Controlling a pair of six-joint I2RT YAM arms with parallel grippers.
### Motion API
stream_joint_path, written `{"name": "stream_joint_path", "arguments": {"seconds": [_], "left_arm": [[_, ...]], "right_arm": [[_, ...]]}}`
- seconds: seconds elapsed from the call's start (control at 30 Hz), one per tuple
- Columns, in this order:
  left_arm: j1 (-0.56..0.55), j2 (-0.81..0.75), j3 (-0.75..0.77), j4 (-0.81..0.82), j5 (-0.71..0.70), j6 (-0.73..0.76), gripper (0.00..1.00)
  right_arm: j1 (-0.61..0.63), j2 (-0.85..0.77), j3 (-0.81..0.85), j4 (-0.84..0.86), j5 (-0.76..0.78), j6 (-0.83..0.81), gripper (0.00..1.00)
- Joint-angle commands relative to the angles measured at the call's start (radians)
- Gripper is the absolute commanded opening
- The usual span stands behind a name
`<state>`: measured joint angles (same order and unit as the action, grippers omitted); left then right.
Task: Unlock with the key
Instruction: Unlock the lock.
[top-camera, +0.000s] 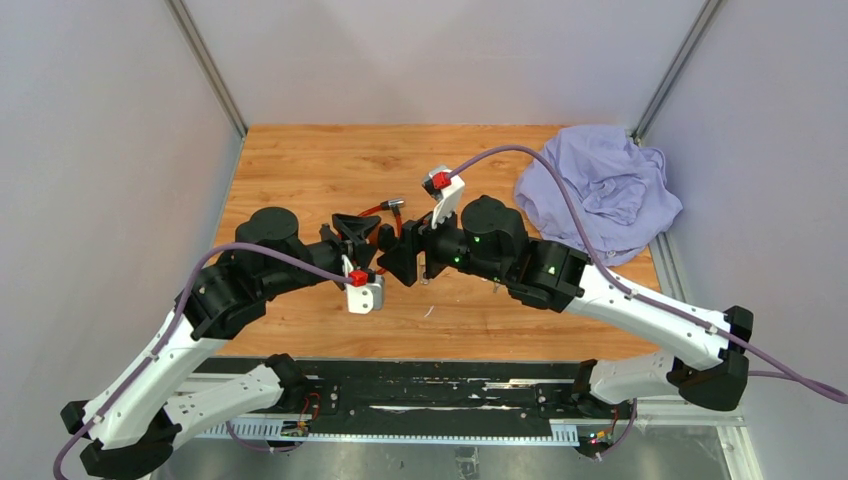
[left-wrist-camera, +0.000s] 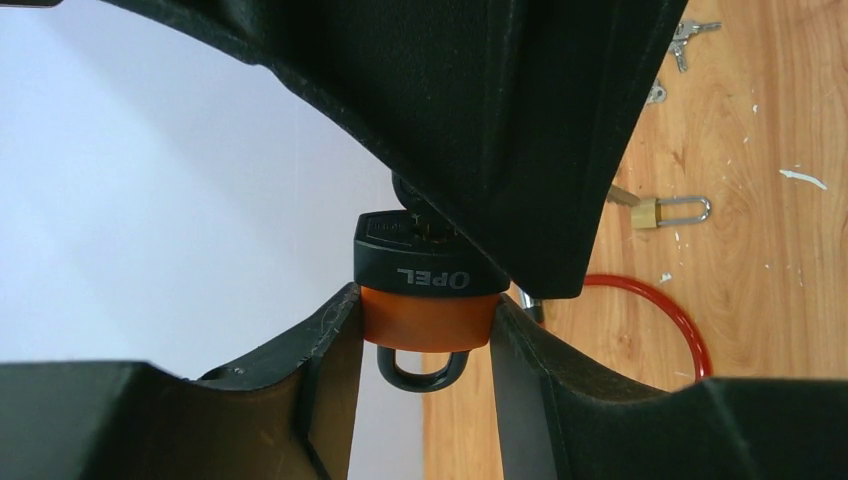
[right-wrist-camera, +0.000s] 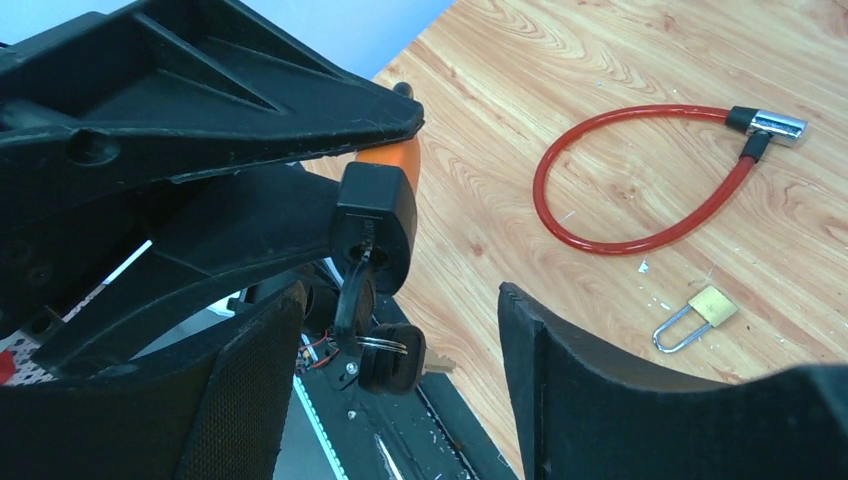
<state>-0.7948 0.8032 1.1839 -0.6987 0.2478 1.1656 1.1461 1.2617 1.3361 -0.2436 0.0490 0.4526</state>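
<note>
Above the table's middle, an orange-and-black padlock (left-wrist-camera: 428, 300) is clamped by its sides in the left gripper (left-wrist-camera: 425, 318), clear of the wooden table (right-wrist-camera: 600, 80). A key (right-wrist-camera: 352, 295) is seated in its keyway. Both arms are bent inward, wrists facing. "OPEL" is read on the lock body. The right gripper (right-wrist-camera: 400, 300) is spread wide around the key, touching nothing. A red cable lock (right-wrist-camera: 560, 215) and a small brass padlock (right-wrist-camera: 700, 312) are laid on the boards.

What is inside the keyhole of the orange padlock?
A black-headed key is in the keyhole of the orange padlock, with a second key hanging from its ring. Its blade is hidden inside the lock body.
</note>
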Motion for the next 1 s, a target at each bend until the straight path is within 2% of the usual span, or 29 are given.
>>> {"name": "stream_joint_path", "arguments": {"seconds": [0.0, 0.1, 0.2, 0.4, 0.7, 0.8, 0.83, 0.9, 0.97], "left_arm": [[-0.009, -0.001, 0.043, 0.087, 0.023, -0.016, 0.00], [-0.009, -0.005, 0.038, 0.087, 0.021, -0.008, 0.00], [-0.009, -0.010, 0.030, 0.086, 0.020, -0.001, 0.00], [-0.009, -0.025, 0.008, 0.085, 0.021, 0.016, 0.00], [-0.009, -0.035, 0.002, 0.086, 0.046, 0.010, 0.00], [-0.009, -0.040, 0.002, 0.085, 0.051, 0.002, 0.01], [-0.009, -0.041, 0.000, 0.085, 0.057, -0.007, 0.07], [-0.009, -0.052, -0.007, 0.086, 0.078, -0.028, 0.41], [-0.009, -0.066, -0.018, 0.075, 0.115, -0.041, 0.47]], "right_arm": [[-0.009, -0.016, 0.016, 0.035, -0.018, 0.001, 0.70], [-0.009, 0.007, 0.045, 0.039, -0.017, 0.005, 0.71], [-0.009, 0.028, 0.067, 0.049, -0.003, 0.013, 0.67], [-0.013, 0.064, 0.108, 0.064, 0.020, 0.018, 0.46], [-0.024, 0.096, 0.132, 0.073, -0.008, 0.032, 0.01], [-0.048, 0.077, 0.095, 0.095, -0.066, 0.051, 0.01], [-0.062, 0.061, 0.068, 0.120, -0.115, 0.058, 0.01], [-0.097, 0.023, -0.001, 0.207, -0.238, 0.077, 0.01], [-0.132, -0.015, -0.079, 0.276, -0.341, 0.095, 0.01]]}}
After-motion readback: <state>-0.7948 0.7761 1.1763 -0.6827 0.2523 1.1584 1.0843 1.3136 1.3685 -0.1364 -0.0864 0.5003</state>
